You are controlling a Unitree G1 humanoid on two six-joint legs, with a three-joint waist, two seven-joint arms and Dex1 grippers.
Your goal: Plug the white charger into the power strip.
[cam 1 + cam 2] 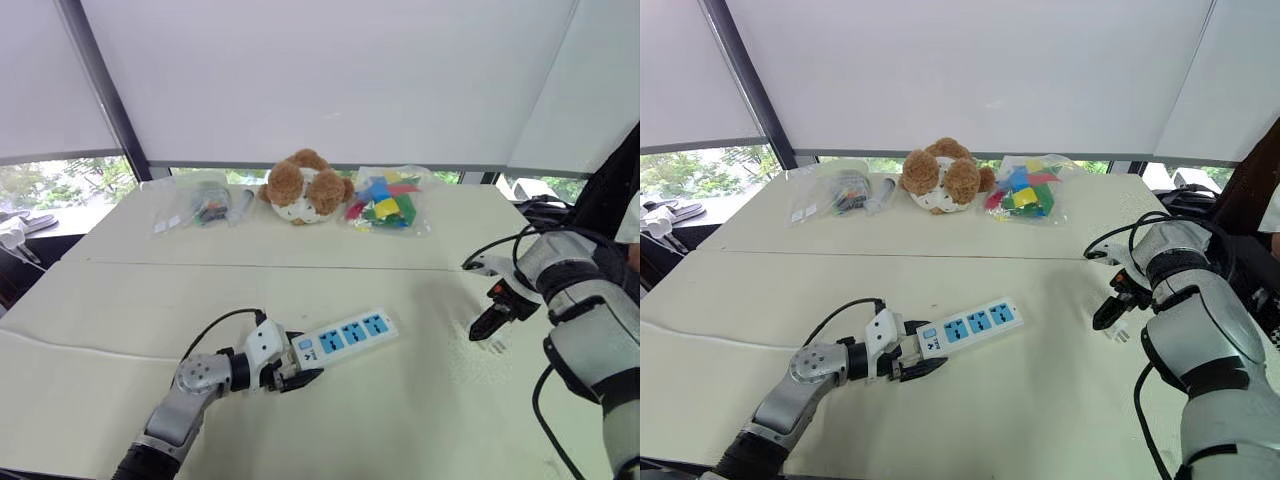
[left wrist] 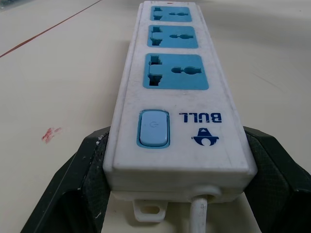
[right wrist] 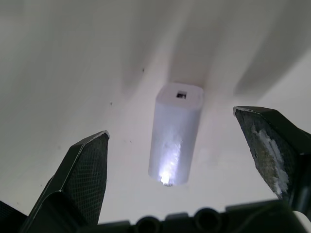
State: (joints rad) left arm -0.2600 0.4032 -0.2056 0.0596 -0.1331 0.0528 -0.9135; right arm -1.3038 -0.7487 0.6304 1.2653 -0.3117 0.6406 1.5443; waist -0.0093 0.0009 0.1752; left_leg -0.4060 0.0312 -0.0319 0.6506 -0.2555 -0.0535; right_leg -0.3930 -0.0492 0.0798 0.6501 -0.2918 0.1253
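Three in a row, found along the far edge of the bench (image 1: pixel 400 420): a clear bag of small items (image 1: pixel 200 205), a brown-and-white plush bear (image 1: pixel 305 187), a bag of coloured blocks (image 1: pixel 388 203) (all well behind the work). Found the power strip (image 1: pixel 345 335) nearer, lying aslant at the middle-left, three blue sockets facing up, its switch end clamped between the fingers of the left tool (image 1: pixel 297 372). Saw the white charger (image 3: pixel 176 133) lying on the right part of the bench, well apart from the strip. Caught the right tool (image 1: pixel 486 326) just over it, fingers spread wide to either side, touching nothing. Noted a small red smear (image 2: pixel 51 134) on the bench beside the strip, and a seam (image 1: pixel 260 266) running across between two pale tops. Made out white roller blinds (image 1: pixel 330 70) behind, with a strip of window (image 1: pixel 60 185) and green trees beneath.
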